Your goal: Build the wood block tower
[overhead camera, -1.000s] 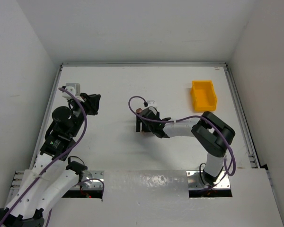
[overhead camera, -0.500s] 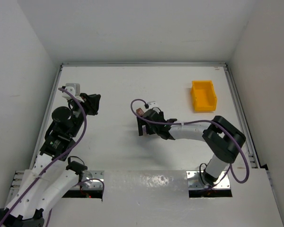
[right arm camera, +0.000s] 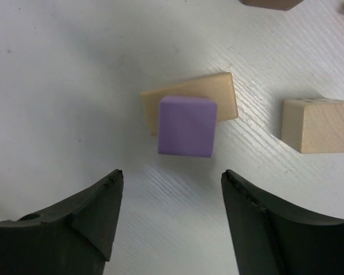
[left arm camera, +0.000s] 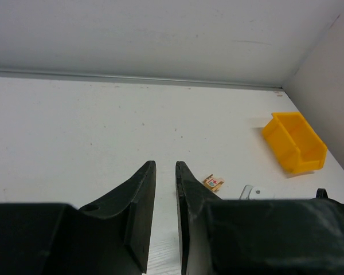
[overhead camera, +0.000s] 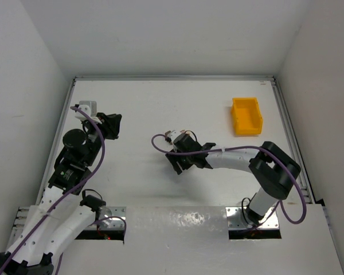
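Purple cube [right arm camera: 187, 125] is sitting on the tan slab [right arm camera: 225, 94], so the right tool [right arm camera: 172, 175], jaws apart and empty, is likely needing the neighbouring pale cube [right arm camera: 317, 125] next.

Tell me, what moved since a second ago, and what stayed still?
The right arm swung its elbow out to the right, and the right gripper turned and drew a little nearer the bases. Its jaws stand open and empty, near a purple cube resting on a tan block. The left arm and yellow bin stayed put.
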### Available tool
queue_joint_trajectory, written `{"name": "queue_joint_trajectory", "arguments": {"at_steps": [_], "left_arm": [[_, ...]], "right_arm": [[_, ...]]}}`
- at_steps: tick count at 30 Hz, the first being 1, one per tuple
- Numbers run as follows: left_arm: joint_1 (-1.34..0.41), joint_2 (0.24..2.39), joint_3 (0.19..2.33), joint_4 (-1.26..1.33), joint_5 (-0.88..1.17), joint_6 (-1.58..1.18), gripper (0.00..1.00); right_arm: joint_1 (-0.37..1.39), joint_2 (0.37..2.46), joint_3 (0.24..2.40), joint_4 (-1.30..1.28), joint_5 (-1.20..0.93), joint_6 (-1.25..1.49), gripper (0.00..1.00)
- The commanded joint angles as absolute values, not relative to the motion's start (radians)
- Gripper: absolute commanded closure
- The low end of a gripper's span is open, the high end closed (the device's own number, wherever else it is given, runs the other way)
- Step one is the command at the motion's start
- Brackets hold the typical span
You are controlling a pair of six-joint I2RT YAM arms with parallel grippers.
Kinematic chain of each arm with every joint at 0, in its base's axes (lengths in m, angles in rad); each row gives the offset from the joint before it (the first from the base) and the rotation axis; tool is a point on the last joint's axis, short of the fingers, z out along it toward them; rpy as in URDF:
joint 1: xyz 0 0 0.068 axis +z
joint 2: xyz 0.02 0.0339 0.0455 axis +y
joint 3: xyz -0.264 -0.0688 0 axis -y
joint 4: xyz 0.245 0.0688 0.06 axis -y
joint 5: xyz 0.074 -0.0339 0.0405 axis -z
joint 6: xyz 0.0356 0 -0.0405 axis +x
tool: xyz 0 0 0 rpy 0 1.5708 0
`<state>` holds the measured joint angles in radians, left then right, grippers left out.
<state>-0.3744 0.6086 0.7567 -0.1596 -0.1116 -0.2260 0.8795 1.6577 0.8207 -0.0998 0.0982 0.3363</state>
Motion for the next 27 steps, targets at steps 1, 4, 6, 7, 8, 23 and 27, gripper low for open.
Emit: {"name": "queue_joint_trajectory", "arguments": {"at_steps": [1,4,6,7,8,23,27], "left_arm": [[-0.382,0.606,0.762,-0.121,-0.112,-0.226,0.81],[-0.382,0.606,0.762,-0.121,-0.112,-0.227,0.81],[-0.380,0.607,0.762,-0.123,-0.113,-0.225,0.81],[-0.382,0.607,0.762,-0.121,-0.114,-0.224,0.81],[-0.380,0.606,0.762,-0.123,-0.114,-0.224,0.81],[-0.382,0.601,0.762,-0.121,-0.107,-0.225,0.81],[-0.380,0.603,0.761,-0.120,-0.107,-0.226,0.81]], "right_arm": [[0.885,1.658,0.879,-0.144,0.057,0.170,0.33],[0.885,1.706,0.903,-0.134,0.074,0.149,0.62],[0.884,1.721,0.919,-0.132,0.097,0.152,0.72],[0.884,1.730,0.934,-0.133,0.100,0.155,0.77],[0.882,1.730,0.934,-0.129,0.100,0.161,0.81],[0.884,1.778,0.844,0.119,0.090,0.348,1.00],[0.884,1.819,0.856,0.167,0.126,0.374,1.00]]}}
